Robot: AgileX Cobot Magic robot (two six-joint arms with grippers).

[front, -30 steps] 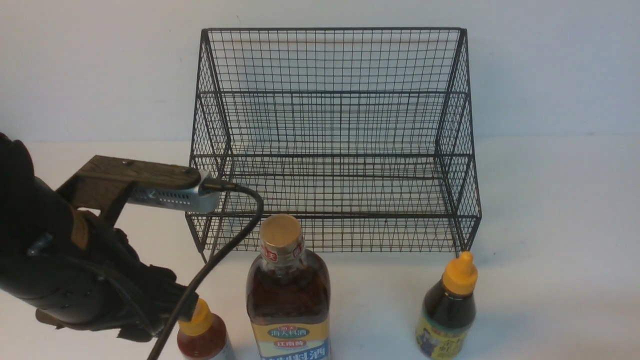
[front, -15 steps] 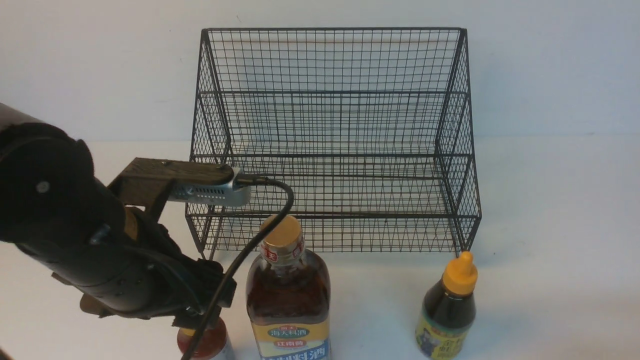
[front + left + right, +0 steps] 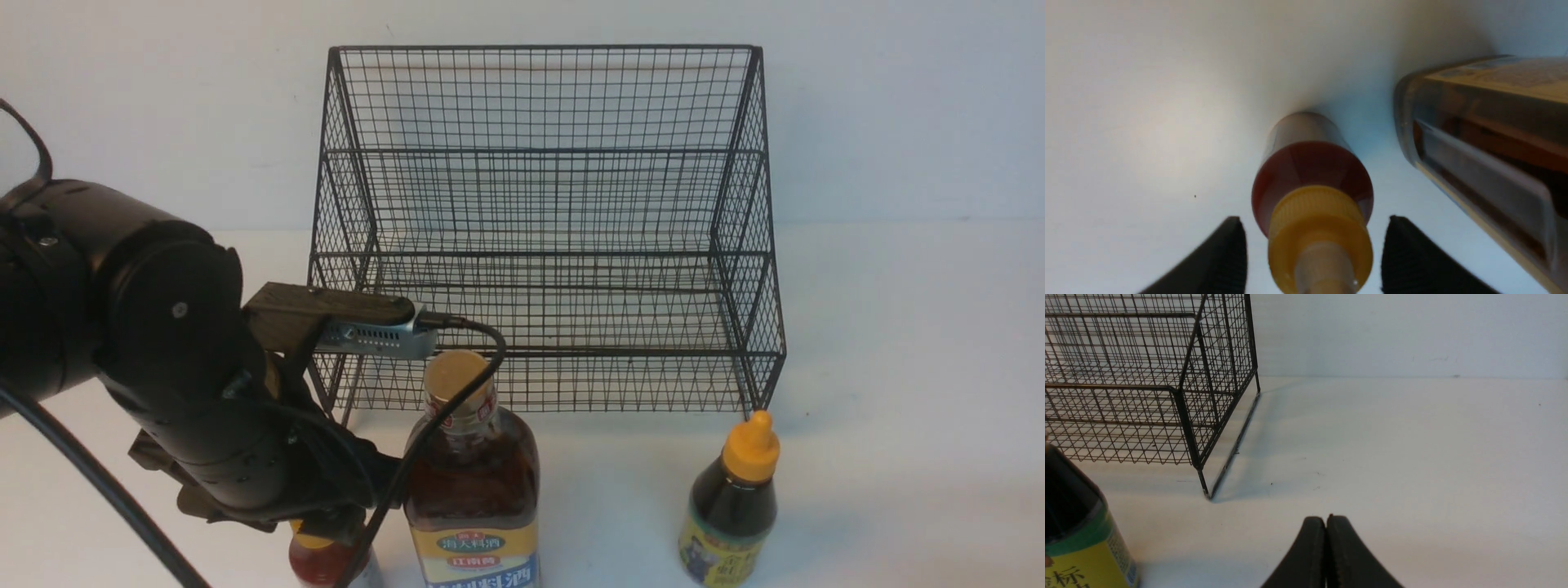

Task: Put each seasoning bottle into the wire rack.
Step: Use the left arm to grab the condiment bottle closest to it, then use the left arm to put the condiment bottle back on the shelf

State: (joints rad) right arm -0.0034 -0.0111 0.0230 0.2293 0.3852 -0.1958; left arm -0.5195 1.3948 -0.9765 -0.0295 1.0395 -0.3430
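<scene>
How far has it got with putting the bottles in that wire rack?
Nothing is done yet: the wire rack holds no bottle. In hand: the left pincer stands open around the cap of the small red bottle, not gripping it. The right pincer is shut, idle. Left to do: all three, for the red one, the tall amber bottle and the small dark bottle stand on the table before the rack.

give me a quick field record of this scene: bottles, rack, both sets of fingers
left fingers: open, either side of the red bottle cap, gaps showing
right fingers: shut, holding nothing, low over the table
red bottle: upright, left of amber bottle
amber bottle: upright, in front of wire rack
dark bottle: upright, by the rack's front right corner
wire rack: no bottles inside
</scene>
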